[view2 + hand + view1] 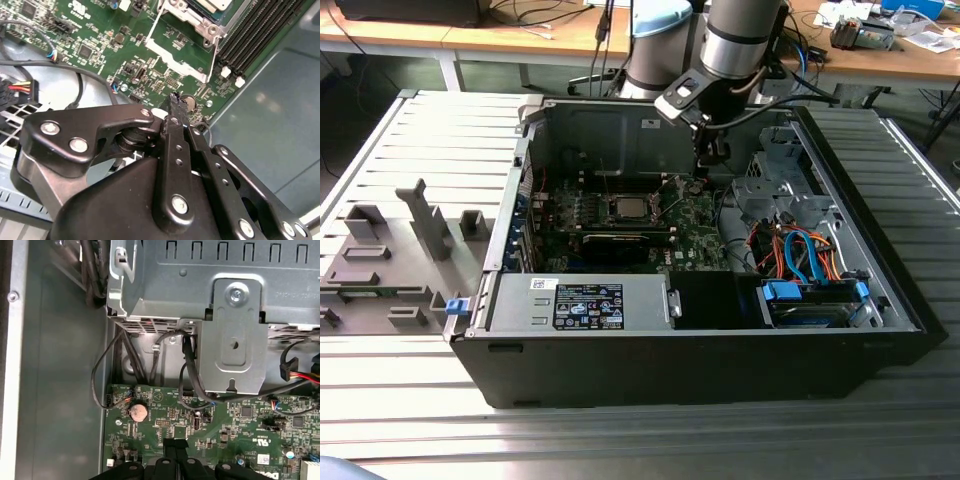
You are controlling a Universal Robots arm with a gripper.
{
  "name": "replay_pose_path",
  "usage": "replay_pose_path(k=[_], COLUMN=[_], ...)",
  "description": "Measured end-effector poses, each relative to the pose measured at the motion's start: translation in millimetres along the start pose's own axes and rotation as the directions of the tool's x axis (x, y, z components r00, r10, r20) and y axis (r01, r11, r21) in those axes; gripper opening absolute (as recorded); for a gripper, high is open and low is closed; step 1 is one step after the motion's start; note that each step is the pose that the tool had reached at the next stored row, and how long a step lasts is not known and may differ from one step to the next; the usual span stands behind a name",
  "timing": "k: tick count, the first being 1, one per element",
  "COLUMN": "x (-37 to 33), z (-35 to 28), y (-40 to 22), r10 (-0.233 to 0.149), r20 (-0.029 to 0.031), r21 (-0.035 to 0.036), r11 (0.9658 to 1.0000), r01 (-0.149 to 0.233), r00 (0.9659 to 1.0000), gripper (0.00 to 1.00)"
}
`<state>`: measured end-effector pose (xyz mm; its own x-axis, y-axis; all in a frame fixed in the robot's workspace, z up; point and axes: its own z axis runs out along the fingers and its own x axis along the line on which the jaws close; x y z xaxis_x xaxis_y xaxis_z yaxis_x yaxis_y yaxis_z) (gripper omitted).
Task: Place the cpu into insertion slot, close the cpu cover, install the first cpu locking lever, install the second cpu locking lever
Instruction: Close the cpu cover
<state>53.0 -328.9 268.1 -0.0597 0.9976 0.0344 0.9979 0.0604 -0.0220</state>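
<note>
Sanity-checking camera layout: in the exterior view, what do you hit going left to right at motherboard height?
grey fixture blocks → insertion slot → pincer → orange and blue cables

Glossy black end effector (175,100), metal cpu cover (176,63)
</note>
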Motion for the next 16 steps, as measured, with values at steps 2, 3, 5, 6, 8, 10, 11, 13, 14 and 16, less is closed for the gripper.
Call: replay_pose_path(k=[2, 3, 5, 6, 8, 10, 11, 13, 14, 16], x=[-1.0, -1.1, -1.2, -1.2, -1.2, -1.3, -1.3, -1.3, -1.3, -1.3], z=[2.0, 3.0, 5.1, 5.6, 6.8, 7.8, 8.0, 8.4, 8.5, 9.0], y=[-0.7, -0.7, -0.6, -0.6, -0.6, -0.5, -0.5, -0.5, -0.5, -0.5], r10=[-0.005, -0.019, -0.08, -0.09, -0.09, -0.09, -0.09, -0.09, -0.09, -0.09], r20=[-0.0037, -0.0035, -0.0022, -0.002, -0.002, -0.0021, -0.0019, -0.0007, -0.0006, -0.0007], r21=[-0.0001, 0.0004, 0.0026, 0.0029, 0.003, 0.003, 0.003, 0.0033, 0.0032, 0.0032], r11=[1.0, 0.9998, 0.9968, 0.996, 0.9959, 0.9959, 0.9959, 0.9959, 0.9959, 0.9959], r01=[0.005, 0.019, 0.08, 0.09, 0.09, 0.09, 0.09, 0.09, 0.09, 0.09], r00=[1.0, 0.9998, 0.9968, 0.996, 0.9959, 0.9959, 0.9959, 0.9959, 0.9959, 0.9959], gripper=[0.11, 0.11, 0.11, 0.11, 0.11, 0.11, 0.11, 0.11, 0.11, 0.11])
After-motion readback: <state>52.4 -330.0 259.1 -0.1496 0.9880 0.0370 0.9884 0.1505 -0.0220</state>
